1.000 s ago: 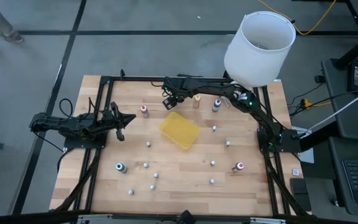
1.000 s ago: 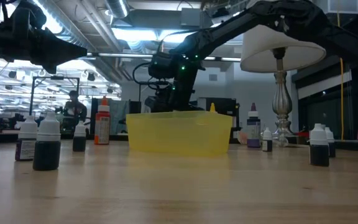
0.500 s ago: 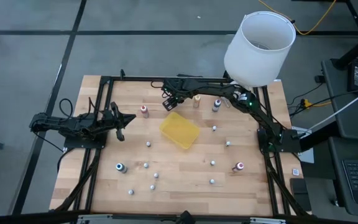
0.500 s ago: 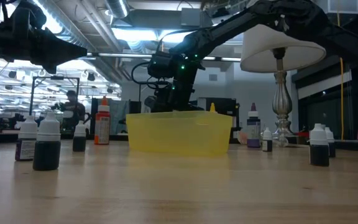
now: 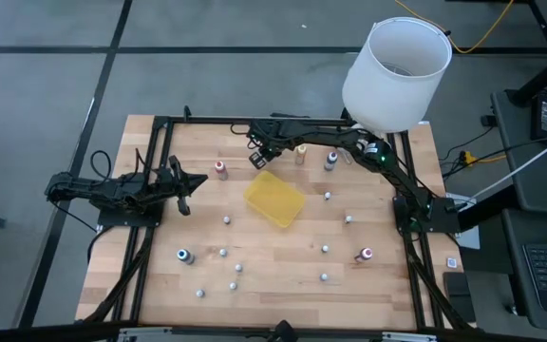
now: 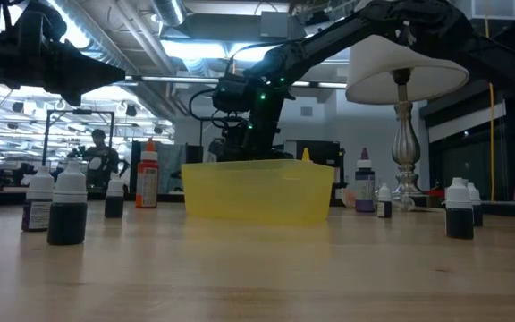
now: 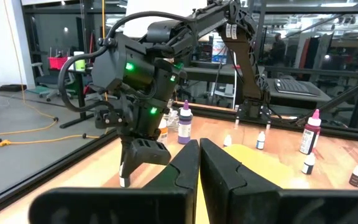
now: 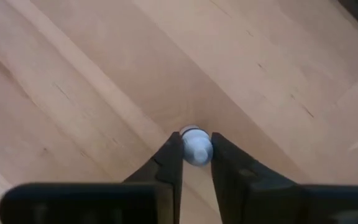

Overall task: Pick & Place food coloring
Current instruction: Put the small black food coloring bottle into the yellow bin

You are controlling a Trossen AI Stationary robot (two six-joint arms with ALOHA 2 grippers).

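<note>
The food coloring is a scatter of tiny dropper bottles on the wooden table. One white-capped bottle stands at the far side, behind the yellow tray, and my right gripper is shut on it, pointing steeply down. The high view shows that gripper just beyond the tray's far corner. My left gripper waits shut and level above the table's left side. My right gripper pinches the bottle's white cap between its two fingertips, coming from above and slanting down. The bottle stands upright under the fingers. Its body and foot are hidden by the cap and the fingers.
Other bottles stand nearby: a red-capped one, an orange one, a purple one, and several small ones toward the near edge. A lamp with a white shade stands at the far right corner.
My right gripper has stayed where it was behind the tray and has shut its fingers onto the white-capped bottle. The bottle has kept its place.
</note>
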